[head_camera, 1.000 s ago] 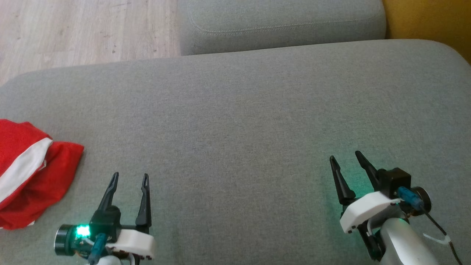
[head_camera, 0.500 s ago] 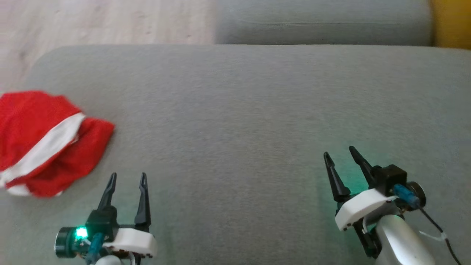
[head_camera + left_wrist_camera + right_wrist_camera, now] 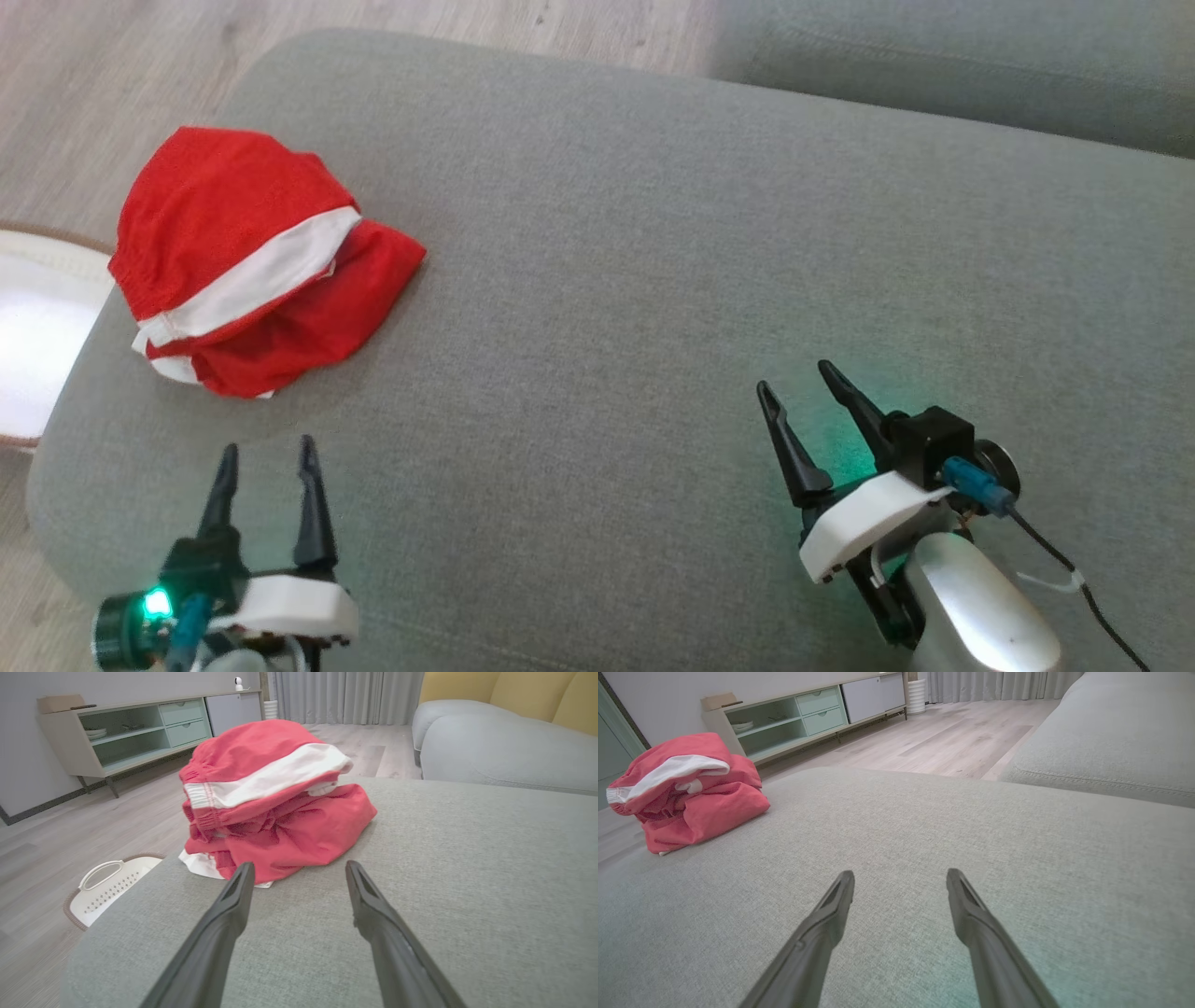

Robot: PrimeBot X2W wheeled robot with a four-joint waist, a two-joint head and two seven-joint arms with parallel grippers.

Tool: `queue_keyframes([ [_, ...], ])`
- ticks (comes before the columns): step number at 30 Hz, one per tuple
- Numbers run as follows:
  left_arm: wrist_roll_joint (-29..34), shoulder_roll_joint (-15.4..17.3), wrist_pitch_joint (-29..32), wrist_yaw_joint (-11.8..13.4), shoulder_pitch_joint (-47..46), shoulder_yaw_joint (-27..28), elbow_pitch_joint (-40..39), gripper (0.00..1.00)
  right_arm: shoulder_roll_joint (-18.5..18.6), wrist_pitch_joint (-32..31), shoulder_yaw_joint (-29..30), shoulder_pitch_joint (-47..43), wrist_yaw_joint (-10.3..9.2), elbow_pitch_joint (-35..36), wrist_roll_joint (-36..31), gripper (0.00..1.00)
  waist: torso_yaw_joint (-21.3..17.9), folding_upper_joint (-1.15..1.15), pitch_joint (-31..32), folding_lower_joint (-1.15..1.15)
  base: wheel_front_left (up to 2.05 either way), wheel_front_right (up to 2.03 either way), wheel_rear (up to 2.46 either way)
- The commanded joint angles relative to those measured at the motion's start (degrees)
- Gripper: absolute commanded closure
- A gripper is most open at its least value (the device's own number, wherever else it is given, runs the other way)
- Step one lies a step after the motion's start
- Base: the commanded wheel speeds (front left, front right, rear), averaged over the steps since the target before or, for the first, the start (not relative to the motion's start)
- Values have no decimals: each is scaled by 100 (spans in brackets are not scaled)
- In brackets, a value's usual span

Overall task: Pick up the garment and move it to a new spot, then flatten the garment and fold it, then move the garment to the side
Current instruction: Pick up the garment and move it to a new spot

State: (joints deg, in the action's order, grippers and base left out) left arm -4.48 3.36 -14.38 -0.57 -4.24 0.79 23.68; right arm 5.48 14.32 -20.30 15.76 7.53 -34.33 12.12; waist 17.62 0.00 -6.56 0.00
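Grey woven-fabric sofa cushion (image 3: 607, 280) over pale wood-plank floor (image 3: 112, 75); second grey cushion (image 3: 980, 75) beyond its far edge. White perforated plastic basket (image 3: 37, 317) on the floor just off the left edge.

Red-and-white garment heap (image 3: 252, 271) lies bunched at the cushion's far left corner. Its top layer is red with a broad white band and a gathered elastic edge, and its lower layer is red with white edging. Cannot tell whether the layers are one piece.

Left gripper (image 3: 266, 450) is near the cushion's near left corner, jaws parted and empty. Its fingers point at the heap, tips near it but apart.

Right gripper (image 3: 795, 378) is over the near right part, jaws parted and empty, well apart from the heap.
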Motion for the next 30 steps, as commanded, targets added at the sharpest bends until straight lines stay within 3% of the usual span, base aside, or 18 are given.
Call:
queue_keyframes([
  [1,4,63,-62,-15,-174,285,-179,0,-65,68,-154,153,-4,153,38,0,74,0,-91,0,0,0,0],
  [12,14,505,-62,-283,-1170,718,-412,0,170,68,-306,268,-4,341,127,0,-123,0,-603,0,0,0,0],
  [26,110,1349,251,-339,-2846,760,1220,0,370,68,-488,501,-4,802,171,0,-432,0,-1307,0,0,0,0],
  [30,138,1390,456,-381,-3181,624,1722,0,457,68,-614,604,-4,997,179,0,-543,0,-1535,0,0,0,0],
])
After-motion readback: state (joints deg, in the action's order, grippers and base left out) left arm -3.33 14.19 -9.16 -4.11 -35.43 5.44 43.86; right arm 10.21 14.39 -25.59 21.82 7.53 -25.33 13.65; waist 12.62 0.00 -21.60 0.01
